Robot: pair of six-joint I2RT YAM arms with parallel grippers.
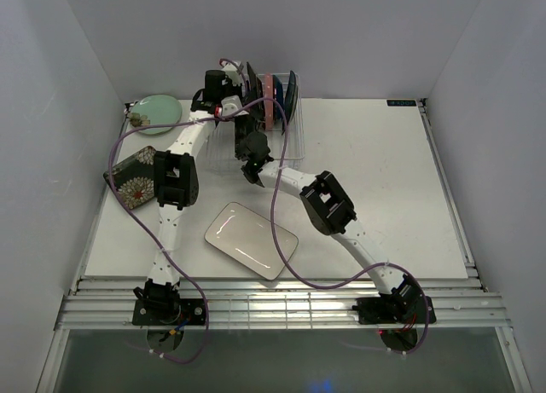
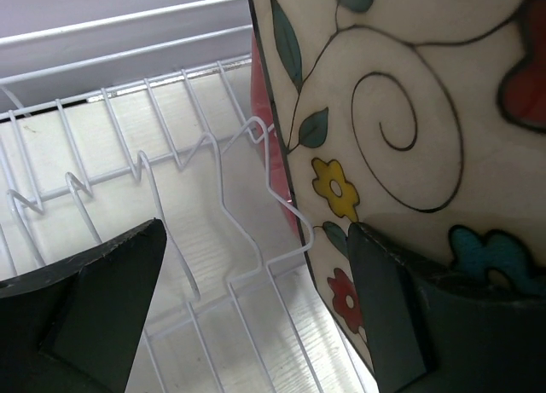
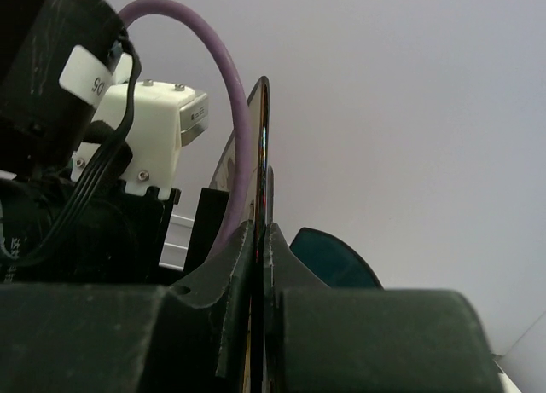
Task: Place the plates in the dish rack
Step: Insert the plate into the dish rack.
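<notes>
A patterned square plate [image 2: 401,112], cream with coloured flowers, stands on edge over the white wire dish rack [image 2: 141,167]. My right gripper [image 3: 263,231] is shut on the thin near edge of this plate [image 3: 265,137]. My left gripper [image 2: 256,239] is open above the rack prongs, and its right finger [image 2: 388,308] lies in front of the plate's face. From above, both the left gripper [image 1: 249,105] and the right gripper [image 1: 252,150] are at the dish rack [image 1: 294,141]. A pink plate [image 1: 270,101] and a dark blue plate [image 1: 291,90] stand upright in it.
On the table lie a round pale green plate [image 1: 156,113] at the back left, a dark floral rectangular plate [image 1: 136,176] at the left edge, and a white rectangular plate [image 1: 251,239] in front. A purple cable [image 3: 230,154] loops close beside the held plate.
</notes>
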